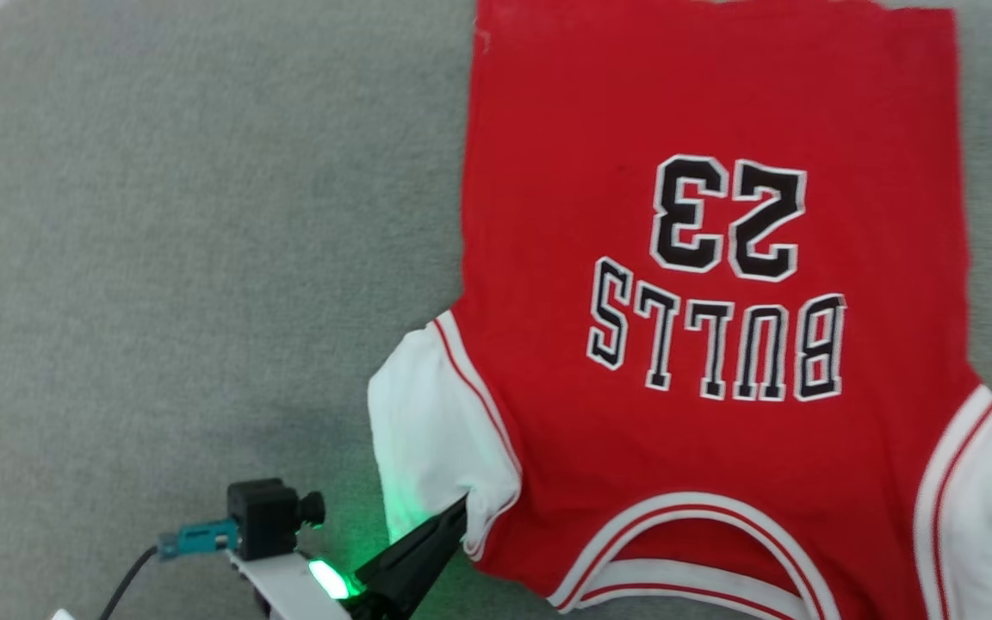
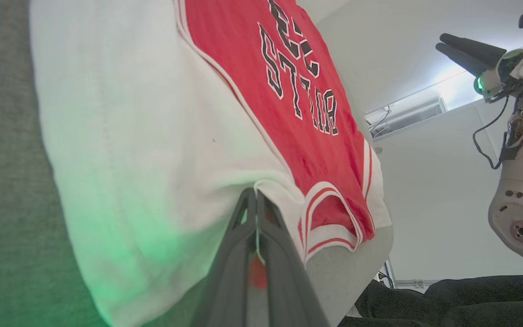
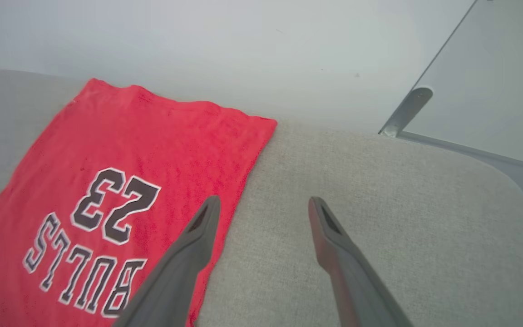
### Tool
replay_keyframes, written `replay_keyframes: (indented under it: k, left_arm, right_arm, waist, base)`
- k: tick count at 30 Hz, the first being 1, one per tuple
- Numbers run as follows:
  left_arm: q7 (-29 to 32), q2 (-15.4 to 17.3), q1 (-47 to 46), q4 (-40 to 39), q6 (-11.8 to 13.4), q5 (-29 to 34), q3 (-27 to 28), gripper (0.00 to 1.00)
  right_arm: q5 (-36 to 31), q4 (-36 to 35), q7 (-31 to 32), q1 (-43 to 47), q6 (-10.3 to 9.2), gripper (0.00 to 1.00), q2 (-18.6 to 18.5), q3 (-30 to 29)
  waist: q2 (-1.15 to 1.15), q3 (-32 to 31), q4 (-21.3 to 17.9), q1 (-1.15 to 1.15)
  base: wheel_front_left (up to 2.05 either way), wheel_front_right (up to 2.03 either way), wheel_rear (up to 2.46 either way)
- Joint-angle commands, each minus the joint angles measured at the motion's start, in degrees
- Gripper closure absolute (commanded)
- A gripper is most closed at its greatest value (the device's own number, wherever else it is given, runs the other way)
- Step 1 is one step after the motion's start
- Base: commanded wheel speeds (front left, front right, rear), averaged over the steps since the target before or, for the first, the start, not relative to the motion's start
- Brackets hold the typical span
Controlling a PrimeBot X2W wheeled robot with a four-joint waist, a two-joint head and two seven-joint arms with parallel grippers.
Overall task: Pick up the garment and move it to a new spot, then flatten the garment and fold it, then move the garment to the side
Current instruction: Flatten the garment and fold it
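You have the garment lying flat and print side up on the grey surface, filling the 3 o'clock half of the head view. Its hem sits at 12 o'clock and its striped neckline at 6 o'clock, so the "23" and the lettering read upside down to you. One white sleeve lies rumpled at the garment's 8 o'clock corner; the other runs off the frame at 4 o'clock. Your left gripper comes in from 7 o'clock with its fingers pressed together. In the left wrist view the sleeve cloth gathers into the tips and is nipped there, beside the armhole trim. The green lamp on that wrist tints the sleeve green. Your right gripper has its fingers spread wide and carries nothing. In the right wrist view one finger stands over the garment's side edge, the other over bare grey surface at 3 o'clock of it. In the left wrist view the right gripper hangs at 2 o'clock, well apart from the cloth.
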Motion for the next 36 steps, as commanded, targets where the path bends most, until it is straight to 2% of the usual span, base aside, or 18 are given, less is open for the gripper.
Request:
replay_keyframes:
  k: [1, 4, 7, 14, 20, 27, 28, 30, 36]
  left_arm:
    - [-0.2, -0.3, -1.0, 0.0, 0.0, 0.4, -0.3, 1.00]
    - [-0.4, -1.2, -3.6, -0.1, 0.0, 0.7, -1.4, 1.00]
    - [-0.5, -1.8, -5.8, -0.4, 0.0, 1.0, -2.9, 1.00]
    - [-1.4, -2.3, -9.5, -0.3, 0.1, 0.8, -6.0, 1.00]
    - [-2.2, -1.9, -11.6, 0.1, 0.2, 0.3, -7.8, 1.00]
    - [-2.6, -1.2, -13.0, 0.8, 0.5, -0.3, -8.4, 1.00]
    - [-2.7, -1.2, -13.2, 0.9, 0.5, -0.4, -8.4, 1.00]
    - [-2.7, -1.3, -13.5, 1.1, 0.5, -0.4, -8.6, 1.00]
    - [-2.8, -2.3, -12.9, 1.5, 0.5, 0.1, -6.8, 1.00]
  right_arm:
    - [-1.7, 1.8, -0.1, -2.5, -0.04, 0.00, 0.8, 1.7]
    - [-9.2, 10.8, 0.3, -12.9, -0.04, 0.00, 2.6, 7.0]
    - [-14.5, 20.2, 0.6, -21.1, -0.04, 0.00, 4.5, 9.6]
    - [-23.7, 36.9, 2.0, -33.7, -0.04, 0.00, 6.6, 8.8]
    - [-28.3, 44.5, 2.7, -38.3, -0.04, 0.00, 8.3, 8.0]
    - [-29.1, 49.7, 6.8, -37.0, -0.01, 0.00, 9.9, 10.4]
    - [-28.8, 49.9, 7.0, -37.0, -0.01, 0.46, 10.0, 10.4]
    - [-28.3, 50.0, 7.1, -36.8, -0.01, 1.00, 10.1, 10.3]
    - [-26.2, 48.8, 3.7, -35.6, -0.01, 1.00, 9.1, 9.3]
  waist:
    - [0.00, 3.0, 2.9, 0.00]
    - [0.00, 5.3, 4.8, 0.00]
    - [0.00, 7.4, 7.0, 0.00]
    - [0.00, 11.9, 10.9, 0.00]
    - [0.00, 14.4, 12.3, 0.00]
    - [0.00, 15.4, 12.0, 0.00]
    - [0.00, 15.4, 11.9, 0.00]
    - [0.00, 15.3, 11.7, 0.00]
    - [0.00, 13.3, 10.8, 0.00]
  base:
    - [0.00, 0.00, 0.00]
    - [0.00, 0.00, 0.00]
    - [0.00, 0.00, 0.00]
    - [0.00, 0.00, 0.00]
    - [0.00, 0.00, 0.00]
    - [0.00, 0.00, 0.00]
    - [0.00, 0.00, 0.00]
    - [0.00, 0.00, 0.00]
    - [0.00, 0.00, 0.00]
